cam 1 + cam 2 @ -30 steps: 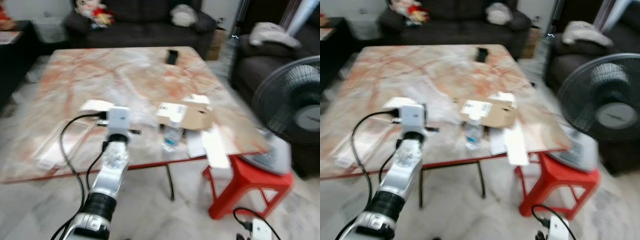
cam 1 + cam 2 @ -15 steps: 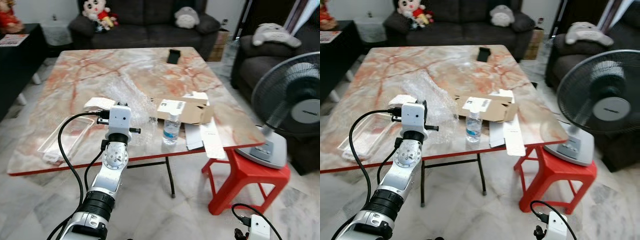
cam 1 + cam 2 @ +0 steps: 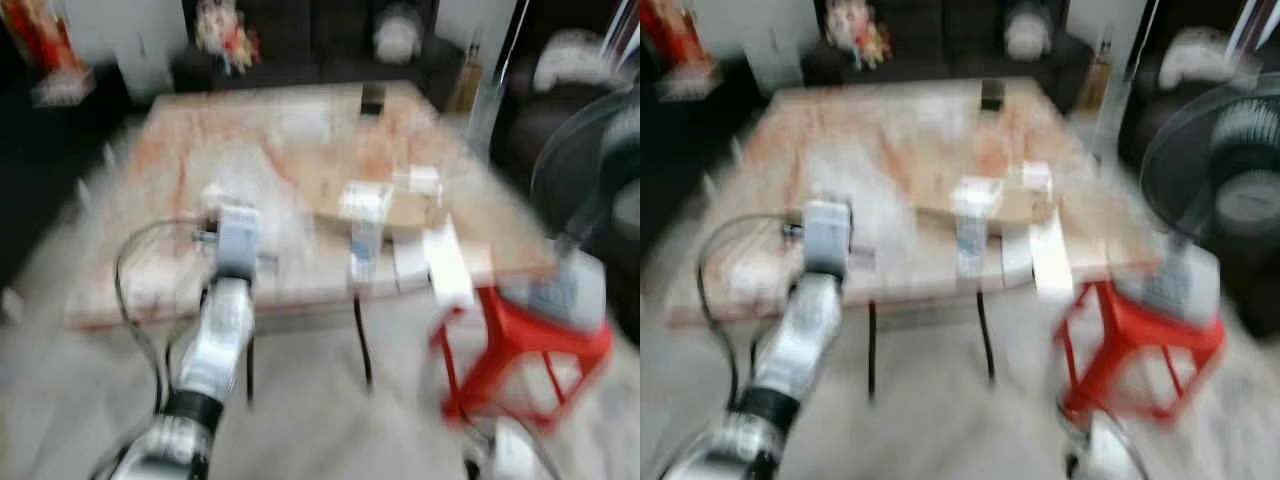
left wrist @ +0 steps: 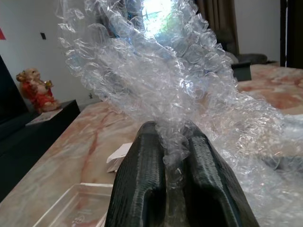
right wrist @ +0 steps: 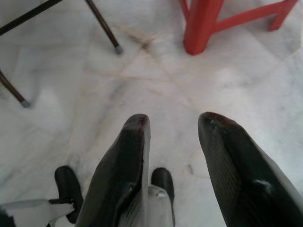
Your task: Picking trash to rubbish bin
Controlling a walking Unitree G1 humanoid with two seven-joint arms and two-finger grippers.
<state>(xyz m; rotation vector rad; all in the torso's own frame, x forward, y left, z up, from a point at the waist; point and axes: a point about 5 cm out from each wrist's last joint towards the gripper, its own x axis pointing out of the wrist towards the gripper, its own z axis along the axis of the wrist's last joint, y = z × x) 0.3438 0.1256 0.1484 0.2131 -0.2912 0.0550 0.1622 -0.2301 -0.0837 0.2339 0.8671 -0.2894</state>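
A crumpled sheet of clear bubble wrap (image 4: 189,85) is pinched between the two black fingers of my left gripper (image 4: 175,156), which is shut on it over the marble table (image 3: 180,150). In the blurred head views the left arm (image 3: 235,250) reaches up to the table's near edge, with the wrap (image 3: 285,225) a pale smear beside it. A small water bottle (image 3: 365,245) and a flattened cardboard box (image 3: 375,200) lie to its right. My right gripper (image 5: 173,137) hangs low over the tiled floor, open, with nothing between its fingers.
A red plastic stool (image 3: 520,330) stands at the table's right corner, with a standing fan (image 3: 600,190) on it. White papers (image 3: 445,265) overhang the table edge. Dark sofas stand behind and to the right. Thin black table legs (image 5: 102,23) show on the floor.
The head views have shifted and blurred, so the camera is moving. My left gripper still holds the bubble wrap at the table's near edge.
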